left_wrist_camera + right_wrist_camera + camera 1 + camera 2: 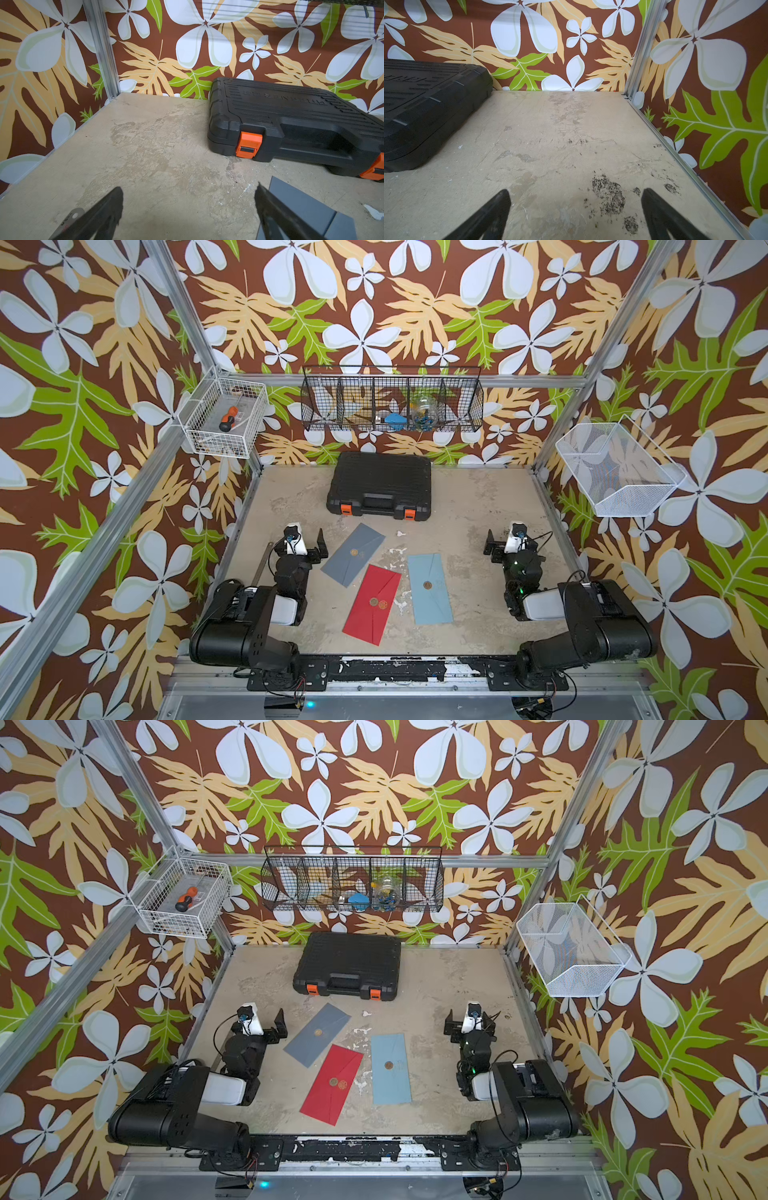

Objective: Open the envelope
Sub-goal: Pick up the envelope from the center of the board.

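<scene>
Three envelopes lie flat on the worn table in both top views, each with its flap down under a round seal: a grey one point(353, 553) point(318, 1033), a red one point(373, 603) point(332, 1083) and a light blue one point(429, 588) point(390, 1068). My left gripper point(305, 543) point(189, 189) hangs open just left of the grey envelope point(301, 203), one finger over its corner, holding nothing. My right gripper point(513, 545) point(576, 191) is open over bare table, well to the right of the light blue envelope.
A closed black tool case point(380, 485) with orange latches lies behind the envelopes. A metal ruler point(264, 562) lies by the left arm. On the walls hang a black wire basket point(392, 400), a white basket point(226, 416) holding a screwdriver, and a white mesh basket point(619, 472).
</scene>
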